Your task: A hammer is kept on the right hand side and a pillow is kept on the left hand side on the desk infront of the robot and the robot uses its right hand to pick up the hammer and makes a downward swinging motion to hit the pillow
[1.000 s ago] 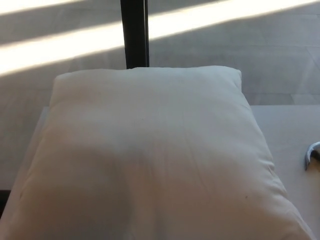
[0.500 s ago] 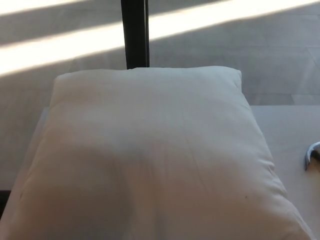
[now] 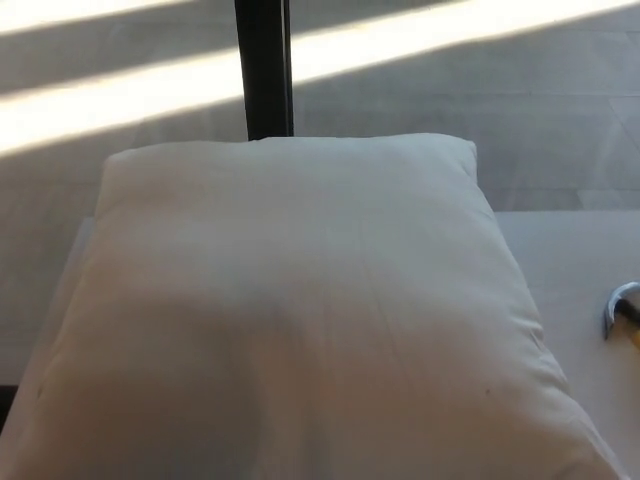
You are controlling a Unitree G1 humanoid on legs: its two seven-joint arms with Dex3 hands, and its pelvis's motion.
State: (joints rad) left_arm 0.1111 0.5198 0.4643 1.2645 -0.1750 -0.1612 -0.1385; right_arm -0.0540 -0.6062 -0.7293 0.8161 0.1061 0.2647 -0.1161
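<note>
Plump white pillow; curved, seemingly metal hammer beside

Slight camera shift rightward; things unmoved.

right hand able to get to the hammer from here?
Probably yes, but hard to confirm. Only the hammer's curved metal head shows, at the right edge, lying on bare desk apart from the pillow, with nothing on it. The right hand is out of view, so its path is unseen.
</note>
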